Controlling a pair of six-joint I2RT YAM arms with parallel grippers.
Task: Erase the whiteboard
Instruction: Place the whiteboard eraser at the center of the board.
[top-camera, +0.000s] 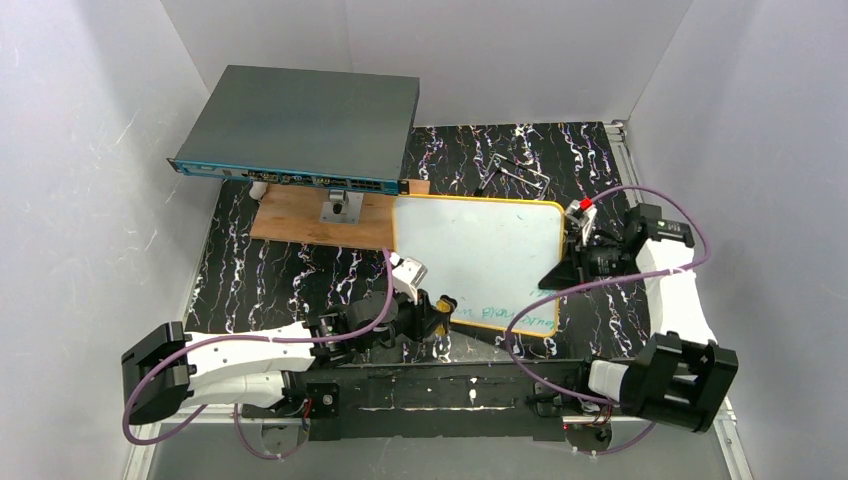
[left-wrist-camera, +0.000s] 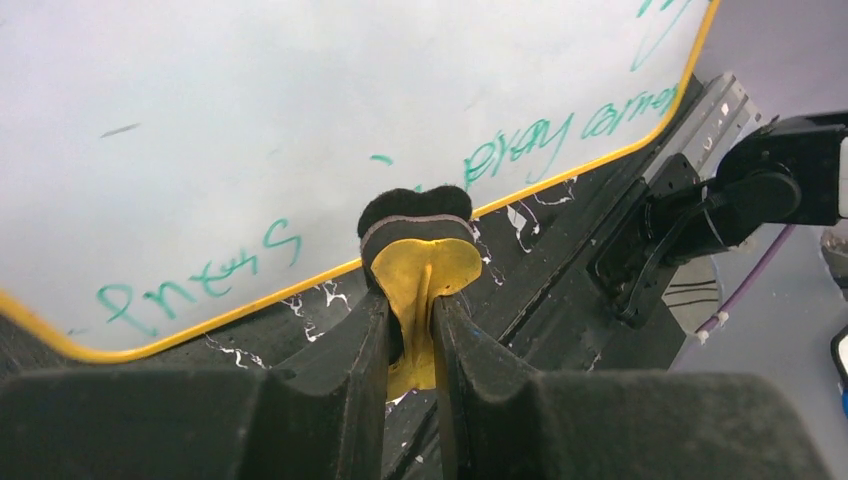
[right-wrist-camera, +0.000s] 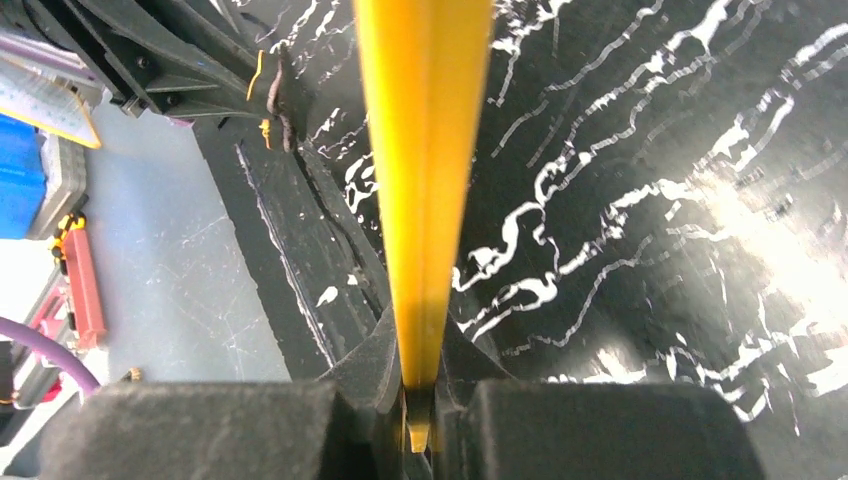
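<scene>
Wiping appeared in hand: the right gripper (right-wrist-camera: 422, 352) clamped the whiteboard (top-camera: 480, 250) (by the table (top-camera: 300, 275) front edge), the left gripper (left-wrist-camera: 412, 305) clamped the eraser (left-wrist-camera: 418, 240), and the next strokes would need to cover the green writing (left-wrist-camera: 200, 282).

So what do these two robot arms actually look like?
The left arm and right arm have white shells between chunky black joints, each trailing a looping purple cable. The left gripper and right gripper have matte black, wedge-shaped fingers.
</scene>
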